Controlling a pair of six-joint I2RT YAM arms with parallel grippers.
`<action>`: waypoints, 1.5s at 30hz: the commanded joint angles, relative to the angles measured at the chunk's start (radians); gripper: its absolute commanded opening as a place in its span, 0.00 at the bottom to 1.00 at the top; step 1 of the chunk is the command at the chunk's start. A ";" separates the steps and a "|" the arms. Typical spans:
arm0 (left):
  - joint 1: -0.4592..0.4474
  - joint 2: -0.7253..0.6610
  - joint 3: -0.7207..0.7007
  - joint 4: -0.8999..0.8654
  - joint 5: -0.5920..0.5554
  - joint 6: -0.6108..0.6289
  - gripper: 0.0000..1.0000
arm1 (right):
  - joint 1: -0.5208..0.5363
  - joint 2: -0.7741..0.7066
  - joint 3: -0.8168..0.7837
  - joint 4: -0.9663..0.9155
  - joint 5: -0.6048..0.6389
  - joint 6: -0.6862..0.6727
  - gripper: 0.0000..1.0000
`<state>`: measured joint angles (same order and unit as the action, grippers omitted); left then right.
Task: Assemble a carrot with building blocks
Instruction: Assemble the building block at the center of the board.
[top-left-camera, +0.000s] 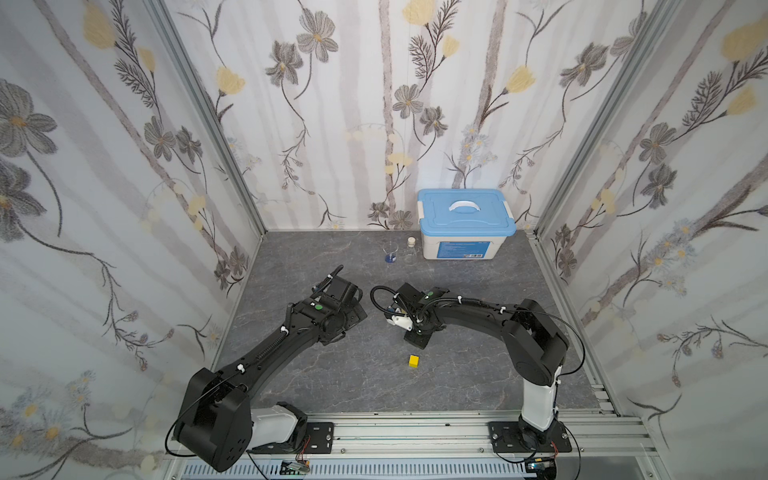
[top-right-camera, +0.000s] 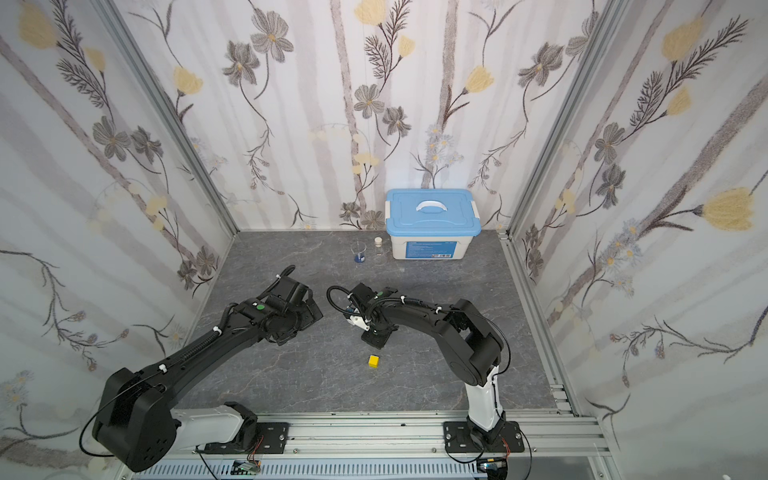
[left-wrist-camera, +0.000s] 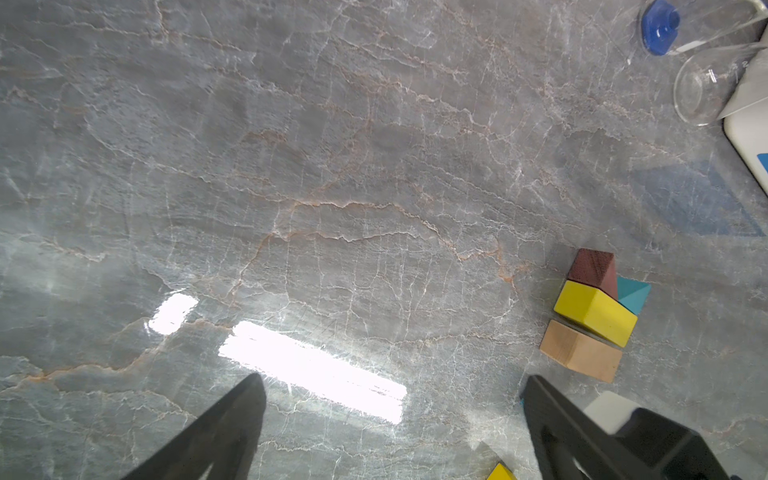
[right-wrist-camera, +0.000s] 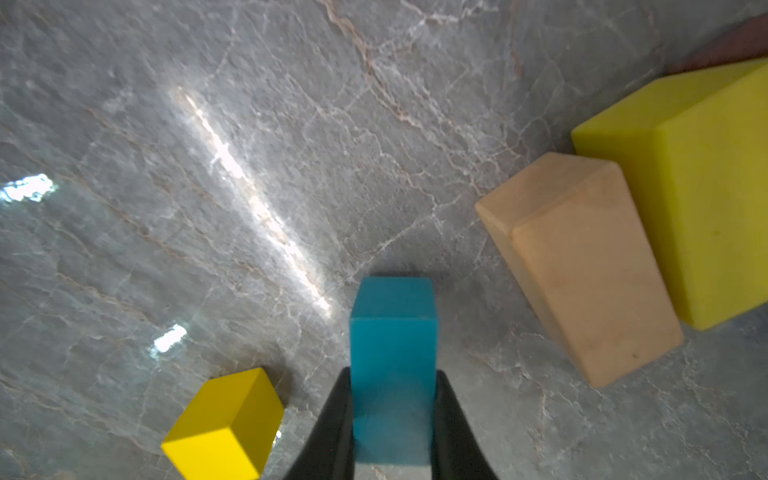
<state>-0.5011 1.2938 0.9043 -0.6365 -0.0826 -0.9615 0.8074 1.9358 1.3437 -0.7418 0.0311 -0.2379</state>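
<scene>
The teal brick (right-wrist-camera: 392, 332) is clamped in the right gripper (right-wrist-camera: 393, 375) near the tan brick (right-wrist-camera: 582, 266), seemingly to be joined to it as the next row of the carrot (left-wrist-camera: 594, 316); the left gripper (left-wrist-camera: 397, 380) is spread open.

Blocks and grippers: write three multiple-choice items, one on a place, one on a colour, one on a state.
1. The tan brick lies: A beside the yellow brick; B on top of it; C far from it.
2. The right gripper holds a brick coloured: A maroon; B teal; C tan.
3. The left gripper is: A shut on the tan brick; B shut, empty; C open, empty.
Key: 1 A, they lie side by side; 2 B, the teal brick sits between its jaws; 3 C, its jaws stand wide apart with nothing between.
</scene>
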 joint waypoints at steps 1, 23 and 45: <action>0.001 0.007 0.009 0.017 -0.003 -0.011 1.00 | -0.007 0.012 0.011 -0.011 0.026 -0.017 0.15; -0.014 0.030 0.010 0.039 0.012 -0.015 1.00 | -0.030 -0.013 0.009 0.014 0.015 0.015 0.38; 0.003 -0.121 -0.005 -0.011 -0.091 0.015 1.00 | 0.078 -0.273 -0.219 0.010 -0.100 0.250 0.50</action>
<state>-0.5011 1.1610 0.8917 -0.6254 -0.1505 -0.9489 0.8658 1.6695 1.1408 -0.7429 -0.0860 -0.0181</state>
